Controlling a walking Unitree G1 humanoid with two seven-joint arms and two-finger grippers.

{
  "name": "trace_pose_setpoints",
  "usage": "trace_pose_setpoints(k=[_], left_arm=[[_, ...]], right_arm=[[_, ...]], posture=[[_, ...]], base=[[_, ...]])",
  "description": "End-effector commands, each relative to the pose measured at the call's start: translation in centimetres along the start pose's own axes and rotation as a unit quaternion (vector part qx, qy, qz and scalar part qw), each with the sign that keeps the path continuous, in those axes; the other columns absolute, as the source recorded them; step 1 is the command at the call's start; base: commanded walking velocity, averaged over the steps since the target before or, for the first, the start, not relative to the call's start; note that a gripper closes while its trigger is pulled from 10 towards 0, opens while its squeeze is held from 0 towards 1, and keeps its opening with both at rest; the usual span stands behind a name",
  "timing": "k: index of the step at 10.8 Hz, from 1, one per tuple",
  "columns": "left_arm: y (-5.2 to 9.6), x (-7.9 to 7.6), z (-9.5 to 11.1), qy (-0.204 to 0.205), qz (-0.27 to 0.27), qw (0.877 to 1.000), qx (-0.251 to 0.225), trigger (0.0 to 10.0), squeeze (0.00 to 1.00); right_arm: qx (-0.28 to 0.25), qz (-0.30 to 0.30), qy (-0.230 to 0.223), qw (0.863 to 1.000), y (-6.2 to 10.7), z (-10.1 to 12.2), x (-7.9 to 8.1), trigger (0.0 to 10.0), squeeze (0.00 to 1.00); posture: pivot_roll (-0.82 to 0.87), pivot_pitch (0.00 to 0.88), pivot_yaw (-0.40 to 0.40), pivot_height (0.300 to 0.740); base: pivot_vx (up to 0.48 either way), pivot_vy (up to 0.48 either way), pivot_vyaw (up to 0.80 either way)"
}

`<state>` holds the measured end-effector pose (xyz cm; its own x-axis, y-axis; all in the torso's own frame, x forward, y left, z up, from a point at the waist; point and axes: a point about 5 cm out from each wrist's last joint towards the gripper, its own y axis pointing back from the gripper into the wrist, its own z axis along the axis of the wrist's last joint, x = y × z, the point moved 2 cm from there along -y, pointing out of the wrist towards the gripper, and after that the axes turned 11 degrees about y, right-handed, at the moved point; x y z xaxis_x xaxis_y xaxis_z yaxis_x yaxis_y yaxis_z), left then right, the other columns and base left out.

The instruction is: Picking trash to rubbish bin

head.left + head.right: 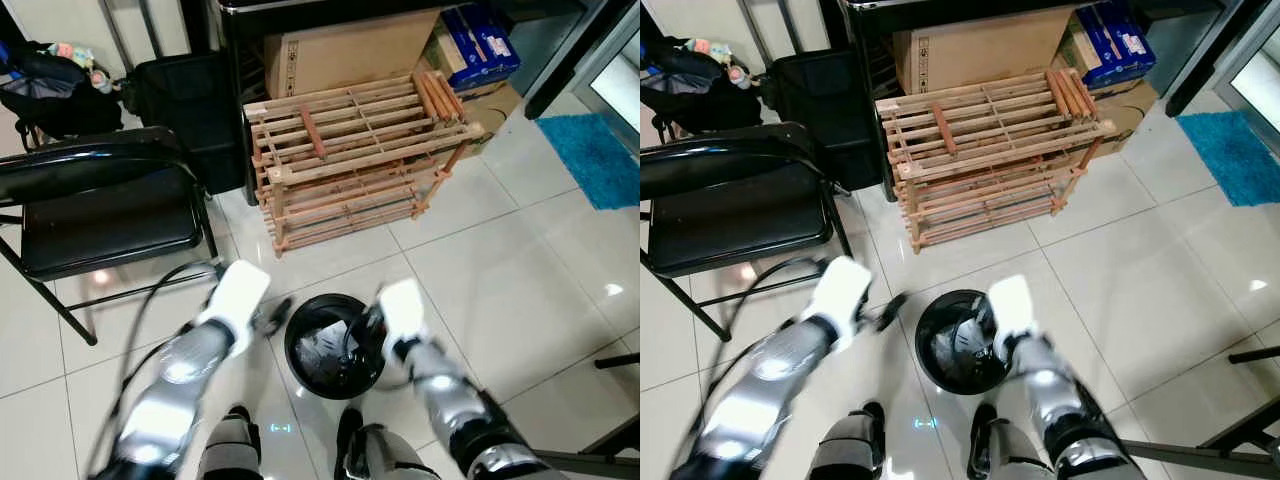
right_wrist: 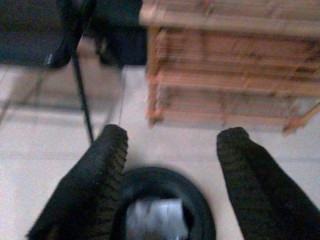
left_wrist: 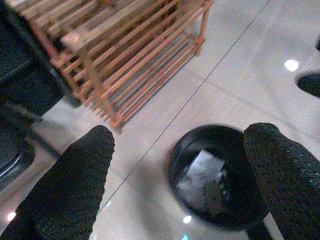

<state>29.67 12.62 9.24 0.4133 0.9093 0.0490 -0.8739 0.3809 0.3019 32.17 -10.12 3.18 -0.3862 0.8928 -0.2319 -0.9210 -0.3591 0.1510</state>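
Two grippers flank one round black rubbish bin (image 1: 335, 345) on the white tiled floor (image 1: 500, 270), a stance that reads as a drop at or just over its mouth.

- Left gripper (image 3: 182, 165): fingers spread wide, nothing between them, at the bin's left rim.
- Right gripper (image 2: 170, 165): fingers likewise apart and empty, over the bin's right edge.
- Bin contents: pale crumpled trash (image 3: 200, 170), paper or plastic, lying inside.
- Beyond the bin: wooden rack (image 1: 355, 160); black folding chair (image 1: 100, 210) to the left.
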Motion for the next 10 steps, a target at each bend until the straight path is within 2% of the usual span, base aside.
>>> trace_pose_setpoints(k=[1, 2, 3, 5, 6, 7, 8, 9, 10], left_arm=[[-0.4, -0.8, -0.5, 0.003, -0.012, 1.0, 0.007, 10.0, 1.0], [-0.9, -1.1, -0.5, 0.004, -0.019, 1.0, 0.008, 10.0, 1.0], [-1.3, -1.3, -0.5, 0.004, -0.026, 1.0, 0.008, 10.0, 1.0], [-2.6, -1.9, 0.1, 0.002, -0.042, 0.999, -0.001, 10.0, 1.0], [-3.1, -2.1, 0.2, 0.003, -0.047, 0.999, -0.003, 10.0, 1.0], [-3.3, -2.2, 0.3, 0.002, -0.05, 0.999, -0.005, 10.0, 1.0], [-3.8, -2.3, 0.7, 0.0, -0.052, 0.999, -0.011, 10.0, 1.0], [-4.0, -2.3, 1.0, -0.001, -0.051, 0.999, -0.018, 10.0, 1.0], [-4.4, -2.0, 2.0, 0.016, -0.039, 0.998, -0.039, 10.0, 1.0]], right_arm=[[-0.023, -0.035, -0.019, 0.999, 0.8, 0.2, -1.2, 10.0, 1.0], [-0.074, -0.072, -0.011, 0.995, 1.8, 2.0, -2.3, 10.0, 1.0], [-0.092, -0.093, -0.011, 0.991, 2.7, 2.7, -2.9, 10.0, 1.0], [-0.135, -0.166, -0.025, 0.977, 6.2, 4.9, -4.9, 10.0, 1.0], [-0.15, -0.191, -0.026, 0.97, 8.3, 6.2, -5.3, 10.0, 1.0], [-0.153, -0.202, -0.022, 0.967, 9.3, 6.7, -5.5, 10.0, 1.0], [-0.156, -0.221, -0.009, 0.963, 11.0, 7.7, -5.5, 10.0, 1.0], [-0.156, -0.23, -0.004, 0.961, 11.8, 8.2, -5.5, 10.0, 1.0], [-0.149, -0.24, 0.007, 0.959, 13.1, 9.1, -5.4, 10.0, 1.0]], posture=[[0.34, 0.229, -0.078, 0.74], [0.31, 0.211, -0.069, 0.74], [0.29, 0.202, -0.065, 0.74], [0.22, 0.168, -0.044, 0.74], [0.2, 0.159, -0.036, 0.74], [0.19, 0.15, -0.029, 0.74], [0.16, 0.138, -0.02, 0.74], [0.15, 0.136, -0.017, 0.74], [0.14, 0.132, -0.014, 0.74]], base=[[0.0, 0.0, 0.0], [0.0, 0.0, 0.0], [0.0, 0.0, 0.0], [0.0, 0.0, 0.0], [0.0, 0.0, 0.0], [0.0, 0.0, 0.0], [0.0, 0.0, 0.0], [0.0, 0.0, 0.0], [0.0, 0.0, 0.0]])
